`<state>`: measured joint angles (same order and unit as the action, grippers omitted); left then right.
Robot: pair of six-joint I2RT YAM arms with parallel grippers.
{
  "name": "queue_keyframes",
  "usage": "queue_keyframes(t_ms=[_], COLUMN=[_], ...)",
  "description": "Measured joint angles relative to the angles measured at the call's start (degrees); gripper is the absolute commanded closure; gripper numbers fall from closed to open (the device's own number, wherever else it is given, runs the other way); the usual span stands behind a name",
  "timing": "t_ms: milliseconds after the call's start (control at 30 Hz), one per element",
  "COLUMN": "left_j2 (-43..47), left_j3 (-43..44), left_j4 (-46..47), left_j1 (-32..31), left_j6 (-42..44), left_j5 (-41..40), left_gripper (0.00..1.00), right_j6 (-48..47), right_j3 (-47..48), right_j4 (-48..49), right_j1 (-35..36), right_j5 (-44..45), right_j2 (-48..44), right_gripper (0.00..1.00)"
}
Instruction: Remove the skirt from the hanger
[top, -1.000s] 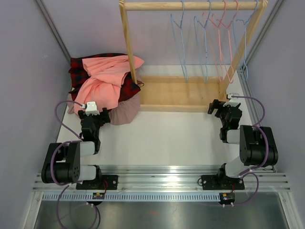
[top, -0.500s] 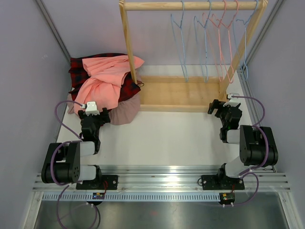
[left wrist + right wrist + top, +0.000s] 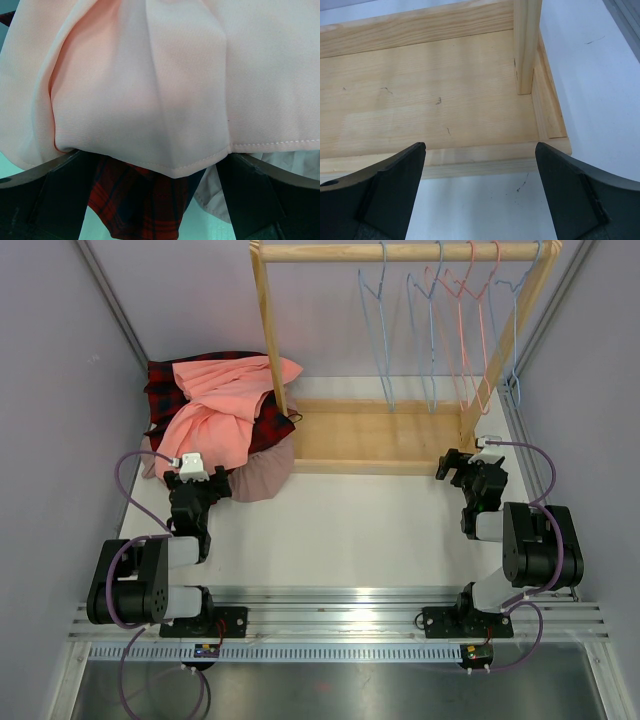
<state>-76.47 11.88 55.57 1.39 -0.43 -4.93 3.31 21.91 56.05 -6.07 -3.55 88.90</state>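
Note:
Several blue and pink wire hangers [image 3: 455, 320] hang bare on the wooden rack's rail [image 3: 400, 252]. No skirt is on any of them. A pink skirt [image 3: 215, 410] lies on a pile at the left, over a red plaid garment [image 3: 165, 385] and a mauve one [image 3: 262, 475]. My left gripper [image 3: 205, 482] is open at the pile's near edge. In the left wrist view [image 3: 160, 200] pink cloth [image 3: 150, 75] fills the frame above plaid cloth [image 3: 145, 205], with nothing gripped. My right gripper [image 3: 460, 466] is open and empty by the rack's base, as the right wrist view [image 3: 480, 195] shows.
The rack's wooden base [image 3: 380, 435] lies across the back middle; its near right corner [image 3: 547, 145] and upright post [image 3: 526, 45] are just ahead of the right gripper. Grey walls close in both sides. A metal rail [image 3: 340, 605] runs along the near edge.

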Motion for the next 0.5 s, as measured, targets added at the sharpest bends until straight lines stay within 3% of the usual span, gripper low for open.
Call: queue_keyframes(t_ms=[167, 200, 267, 300, 333, 400, 500], left_j2=[0.0, 0.0, 0.0, 0.0, 0.0, 0.0, 0.0], left_j3=[0.0, 0.0, -0.02, -0.02, -0.02, -0.02, -0.02], left_j4=[0.0, 0.0, 0.04, 0.07, 0.13, 0.2, 0.2], left_j1=[0.0, 0.0, 0.0, 0.02, 0.02, 0.02, -0.04], left_j6=[0.02, 0.04, 0.0, 0.24, 0.55, 1.18, 0.81], left_j5=[0.02, 0.04, 0.44, 0.76, 0.9, 0.87, 0.9], left_gripper=[0.01, 0.11, 0.85, 1.0, 0.82, 0.01, 0.01], right_j6=[0.0, 0.0, 0.0, 0.0, 0.0, 0.0, 0.0], right_j3=[0.0, 0.0, 0.0, 0.0, 0.0, 0.0, 0.0], right_j4=[-0.26, -0.31, -0.31, -0.33, -0.31, -0.33, -0.33], right_j1=[0.0, 0.0, 0.0, 0.0, 0.0, 0.0, 0.0], right_j5=[0.0, 0.0, 0.0, 0.0, 0.0, 0.0, 0.0], right_j2=[0.0, 0.0, 0.0, 0.0, 0.0, 0.0, 0.0], right_gripper=[0.0, 0.0, 0.01, 0.01, 0.01, 0.0, 0.0])
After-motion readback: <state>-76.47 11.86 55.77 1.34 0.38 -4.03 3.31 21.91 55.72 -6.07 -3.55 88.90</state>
